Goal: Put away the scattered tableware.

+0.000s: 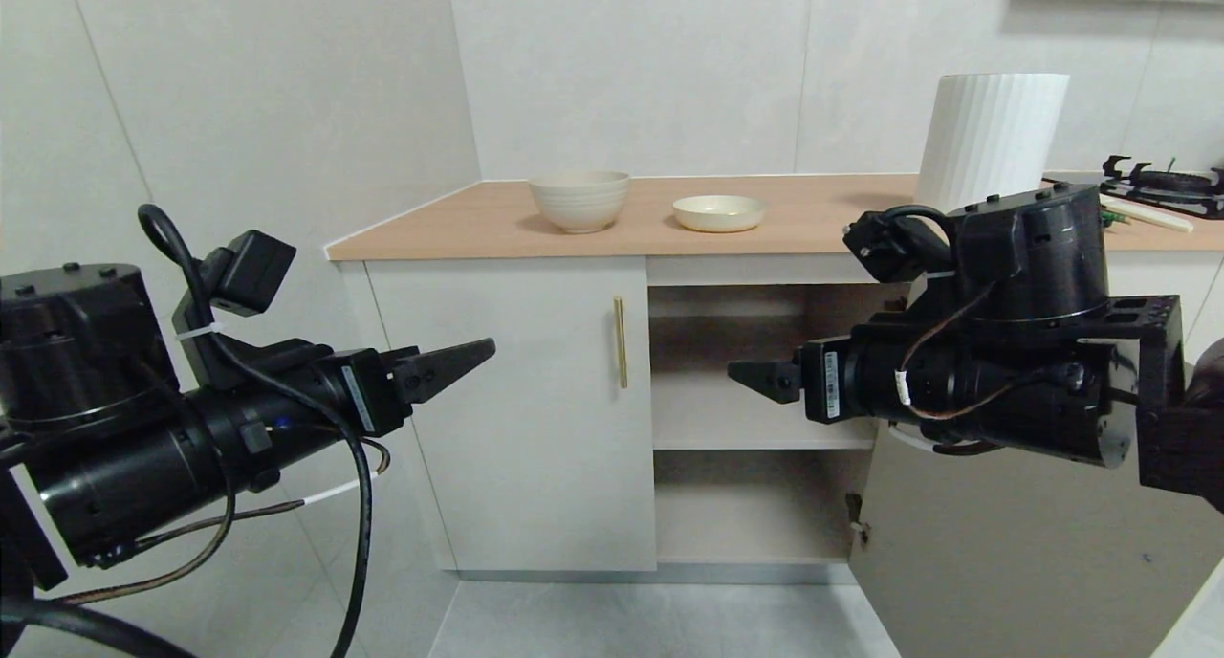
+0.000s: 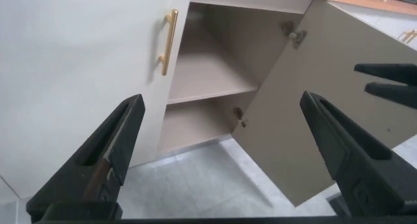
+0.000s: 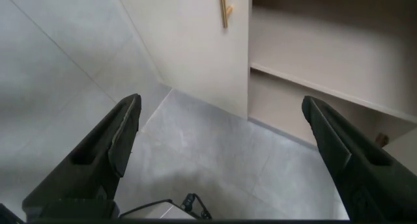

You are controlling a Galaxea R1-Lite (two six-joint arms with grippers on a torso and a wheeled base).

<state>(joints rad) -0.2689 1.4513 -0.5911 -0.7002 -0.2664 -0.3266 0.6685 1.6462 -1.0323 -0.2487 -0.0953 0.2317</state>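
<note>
Bowl and dish are set apart on the desk at 12 o'clock, dish at bowl's 3. Cupboard door at 5 is swung open, prob. so the shelf can be reached. L tool & R tool are spread wide, nothing gripped.

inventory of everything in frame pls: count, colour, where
light wooden countertop: 1, tan, along tiled wall
beige ribbed ceramic bowl: 1, beige, on countertop, left part
cream shallow round dish: 1, cream, right of bowl, apart
tall white ribbed cylinder: 1, white, further right
black gas hob: 1, black, countertop's far right
shut cabinet door with gold bar handle: 1, white, left half
open cabinet door: 1, greyish, swung out at right
cabinet shelf: 1, pale, inside open compartment
left claw: 1, black, open, before shut door
right claw: 1, black, open, before open compartment
</note>
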